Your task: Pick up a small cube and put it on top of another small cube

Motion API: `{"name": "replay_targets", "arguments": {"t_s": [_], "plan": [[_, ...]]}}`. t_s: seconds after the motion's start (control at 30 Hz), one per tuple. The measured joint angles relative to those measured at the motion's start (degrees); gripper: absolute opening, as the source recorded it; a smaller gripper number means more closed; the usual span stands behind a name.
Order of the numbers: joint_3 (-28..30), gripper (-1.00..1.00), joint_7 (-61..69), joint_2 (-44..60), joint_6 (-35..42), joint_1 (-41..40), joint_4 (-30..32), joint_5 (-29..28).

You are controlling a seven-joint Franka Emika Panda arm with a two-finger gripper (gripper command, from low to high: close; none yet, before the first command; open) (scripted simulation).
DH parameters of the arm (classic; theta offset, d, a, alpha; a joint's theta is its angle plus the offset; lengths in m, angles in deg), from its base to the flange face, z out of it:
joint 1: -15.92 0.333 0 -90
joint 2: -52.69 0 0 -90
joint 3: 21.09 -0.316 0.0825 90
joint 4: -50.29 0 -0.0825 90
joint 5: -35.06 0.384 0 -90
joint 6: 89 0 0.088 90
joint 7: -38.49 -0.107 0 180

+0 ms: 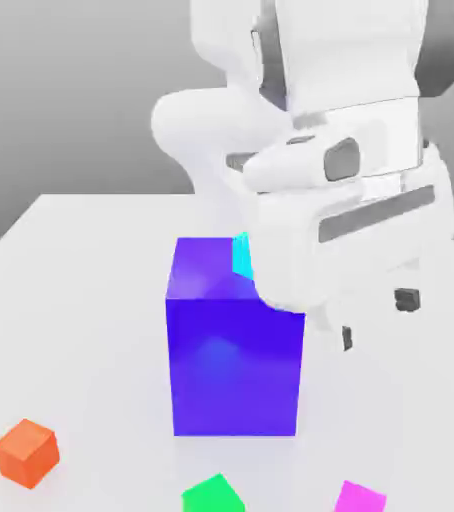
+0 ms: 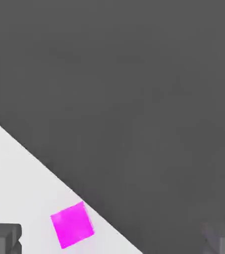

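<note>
A: Where the white table (image 1: 91, 300) fills the exterior view, what stands on it?

B: Item one: a large blue block (image 1: 233, 355), upright, glossy, near the middle. On its top face a sliver of a cyan cube (image 1: 241, 256) shows, mostly hidden by the arm (image 1: 341, 200).

A: Small cubes?

B: Item two: an orange cube (image 1: 27, 452), matte, turned a little, toward the exterior view's left, well apart from the block. Item three: a green cube (image 1: 213, 495), just in front of the block, cut by the frame edge. Item four: a magenta cube (image 1: 359, 497), toward the exterior view's right, also cut by the edge.

A: The magenta one, closer?

B: In the hand view the magenta cube (image 2: 72, 224) lies flat on the table (image 2: 20, 178), one plain bright face showing, rotated, close to the table's edge.

A: The gripper (image 2: 112, 238)?

B: Two dark fingers (image 2: 3, 237), spread wide, nothing between them. The magenta cube sits between them but nearer one finger, untouched.

A: The arm?

B: White, bulky, leaning over the block's far corner.
</note>
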State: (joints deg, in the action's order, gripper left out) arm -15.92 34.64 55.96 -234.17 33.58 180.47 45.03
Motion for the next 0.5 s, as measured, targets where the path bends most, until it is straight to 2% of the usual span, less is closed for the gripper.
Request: {"name": "replay_targets", "arguments": {"t_s": [0.3,0.43,0.47,0.5], "plan": [[-1.4,0.00,8.6,17.5,-6.2,1.7,-0.4,-6.1],[-2.0,0.00,9.7,25.9,-12.1,1.4,-2.0,-6.0],[-2.2,-1.00,9.8,27.1,-13.1,1.3,-2.3,-5.9],[-2.2,-1.00,9.8,27.1,-13.1,1.3,-2.3,-5.9]]}}
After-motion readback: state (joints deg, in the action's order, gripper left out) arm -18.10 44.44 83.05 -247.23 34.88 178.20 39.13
